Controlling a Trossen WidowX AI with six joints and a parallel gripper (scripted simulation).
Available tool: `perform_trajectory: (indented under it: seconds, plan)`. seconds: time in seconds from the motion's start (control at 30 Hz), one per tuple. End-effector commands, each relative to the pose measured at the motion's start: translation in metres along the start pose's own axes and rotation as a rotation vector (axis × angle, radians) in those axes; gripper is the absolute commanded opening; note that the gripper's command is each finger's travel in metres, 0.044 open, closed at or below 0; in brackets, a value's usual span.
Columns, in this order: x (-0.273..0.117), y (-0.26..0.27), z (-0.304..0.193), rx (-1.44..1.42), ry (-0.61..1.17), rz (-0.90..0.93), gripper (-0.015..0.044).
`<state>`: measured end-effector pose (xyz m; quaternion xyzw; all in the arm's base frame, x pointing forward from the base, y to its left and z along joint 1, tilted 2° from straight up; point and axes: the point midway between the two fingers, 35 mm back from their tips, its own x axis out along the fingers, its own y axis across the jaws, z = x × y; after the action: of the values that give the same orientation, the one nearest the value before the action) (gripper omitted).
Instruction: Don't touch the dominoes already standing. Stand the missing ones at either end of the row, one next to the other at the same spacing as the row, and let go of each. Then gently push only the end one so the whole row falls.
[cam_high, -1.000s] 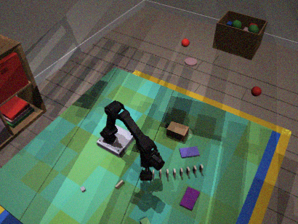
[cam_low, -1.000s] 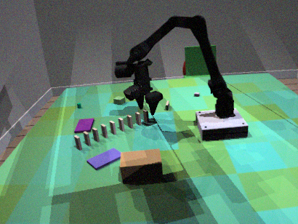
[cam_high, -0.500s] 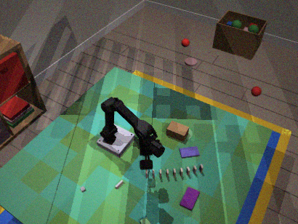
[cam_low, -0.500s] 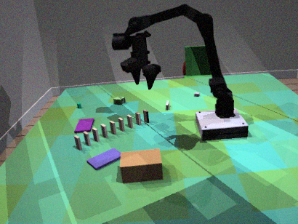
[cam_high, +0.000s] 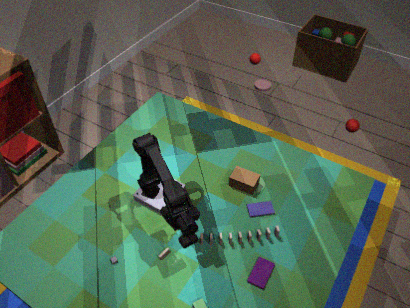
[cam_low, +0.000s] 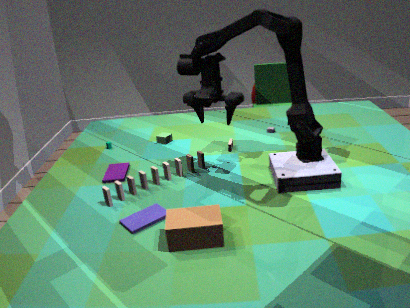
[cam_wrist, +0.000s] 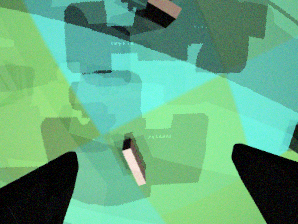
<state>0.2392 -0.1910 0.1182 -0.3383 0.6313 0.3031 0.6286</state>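
Observation:
A row of several pale dominoes (cam_high: 240, 236) (cam_low: 155, 175) stands on the green patchwork mat (cam_high: 310, 195) (cam_low: 300, 240). Its near-end dominoes (cam_wrist: 162, 6) show at the top of the wrist view. One loose domino (cam_high: 164, 253) (cam_low: 230, 145) (cam_wrist: 135, 164) lies flat on the mat, past the row's end on the arm's side. My gripper (cam_high: 187, 242) (cam_low: 215, 119) (cam_wrist: 158, 156) is open and empty. It hangs well above the mat, between the row's end and the loose domino.
An orange box (cam_high: 245, 179) (cam_low: 194, 227) and two flat purple tiles (cam_high: 260, 208) (cam_high: 261, 272) (cam_low: 116, 172) (cam_low: 143, 217) lie beside the row. A small grey cube (cam_high: 114, 260) (cam_low: 271, 129) lies beyond the loose domino. The arm's base (cam_low: 305, 172) stands nearby.

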Motion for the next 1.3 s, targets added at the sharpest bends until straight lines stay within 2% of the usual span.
perform_trajectory:
  seconds: [0.0, 0.47, 0.83, 1.27]
  plan:
    - [0.027, 0.026, -0.048, -0.319, 0.003, -0.009, 0.044]
    - [0.027, 0.024, -0.049, -0.319, 0.004, -0.008, 0.044]
    - [0.09, 0.022, -0.05, -0.318, 0.004, -0.008, 0.044]
    - [0.106, 0.022, -0.05, -0.319, 0.004, -0.008, 0.044]
